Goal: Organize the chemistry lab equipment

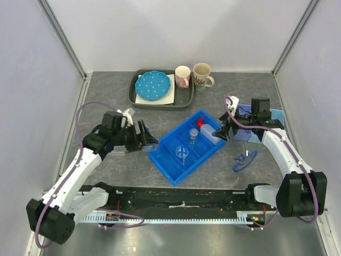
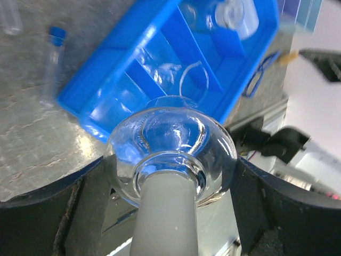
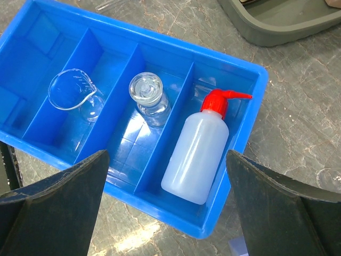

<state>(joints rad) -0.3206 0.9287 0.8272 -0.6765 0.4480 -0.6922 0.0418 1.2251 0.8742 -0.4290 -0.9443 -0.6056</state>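
The tray (image 1: 162, 169) lies just ahead of the left pincer (image 1: 145, 137). Its long side slants away toward the right pincer (image 1: 222, 132), which hangs spread and empty above the bottle (image 3: 197, 154) end. The left pincer is nearer the tray's bare end compartment. It grasps the flask (image 2: 170, 133) by the bulb, neck pointing back at the wrist and bulb leading toward the tray.

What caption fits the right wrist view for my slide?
Open right gripper above blue tray: squeeze bottle, stoppered vial and beaker, each in its own compartment.
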